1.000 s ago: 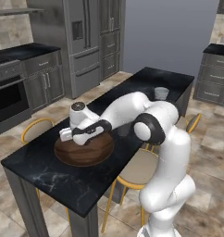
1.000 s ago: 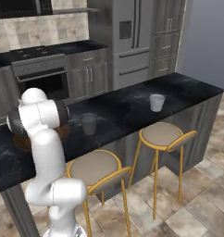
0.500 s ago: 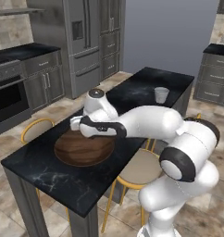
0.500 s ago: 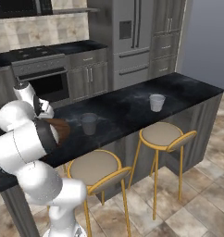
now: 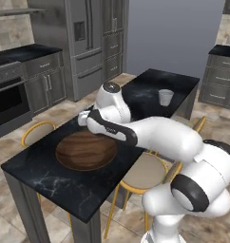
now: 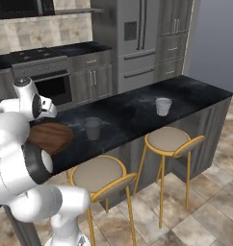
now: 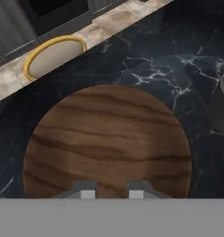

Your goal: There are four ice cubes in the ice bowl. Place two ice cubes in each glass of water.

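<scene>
The ice bowl (image 5: 86, 151) (image 6: 48, 137) (image 7: 109, 143), wide and of dark wood, sits near the front end of the black counter. Its wooden inside looks bare, and the ice cubes are out of view. My gripper (image 5: 86, 124) (image 7: 111, 192) hovers over the bowl's far side, pointing down, with its fingertips (image 7: 88, 192) close together and nothing visible between them. One glass of water (image 6: 92, 129) (image 7: 222, 104) stands just beyond the bowl. The other glass (image 5: 165, 97) (image 6: 162, 106) stands far along the counter.
Two round stools with yellow frames (image 6: 97, 175) (image 6: 169, 139) stand along the counter's near side, and another stool (image 5: 38, 133) (image 7: 53, 55) on the opposite side. An oven and grey cabinets (image 5: 22, 85) line the back wall.
The gripper has risen out of the bowl's inside to above its far side. The arm's elbow has swung out toward the cameras. Bowl and glasses have stayed put.
</scene>
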Controlling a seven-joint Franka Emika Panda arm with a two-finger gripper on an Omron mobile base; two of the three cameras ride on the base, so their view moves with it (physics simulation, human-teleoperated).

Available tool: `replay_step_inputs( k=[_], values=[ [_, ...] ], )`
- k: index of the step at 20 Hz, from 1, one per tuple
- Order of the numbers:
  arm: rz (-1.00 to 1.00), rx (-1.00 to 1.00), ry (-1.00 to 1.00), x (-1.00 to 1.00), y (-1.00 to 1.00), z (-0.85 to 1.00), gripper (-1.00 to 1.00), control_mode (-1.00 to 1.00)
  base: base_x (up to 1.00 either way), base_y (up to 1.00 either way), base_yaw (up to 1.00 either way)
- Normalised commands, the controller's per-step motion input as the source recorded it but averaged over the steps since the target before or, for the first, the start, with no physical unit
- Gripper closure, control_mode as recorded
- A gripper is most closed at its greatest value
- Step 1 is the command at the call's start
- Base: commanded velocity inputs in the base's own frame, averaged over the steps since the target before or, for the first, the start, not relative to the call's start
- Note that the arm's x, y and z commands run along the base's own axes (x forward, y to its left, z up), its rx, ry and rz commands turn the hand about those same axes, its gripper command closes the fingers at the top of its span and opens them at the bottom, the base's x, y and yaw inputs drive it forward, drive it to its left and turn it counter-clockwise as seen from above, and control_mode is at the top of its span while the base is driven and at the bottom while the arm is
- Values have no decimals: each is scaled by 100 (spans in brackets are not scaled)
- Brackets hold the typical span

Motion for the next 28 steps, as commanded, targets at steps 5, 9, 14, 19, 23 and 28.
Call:
replay_step_inputs(
  k=[5,9,14,19,23,28],
  values=[
    [0,0,0,-20,0,-3,100,100,-80,-43,0],
    [0,0,0,0,0,0,100,100,-80,-100,-4],
    [0,0,0,0,0,0,100,100,-1,-100,-7],
    [0,0,0,0,0,0,100,100,36,-100,-5],
    [0,0,0,0,0,0,100,100,70,-100,-3],
    [0,0,0,0,0,0,100,100,91,-97,-1]
  ],
)
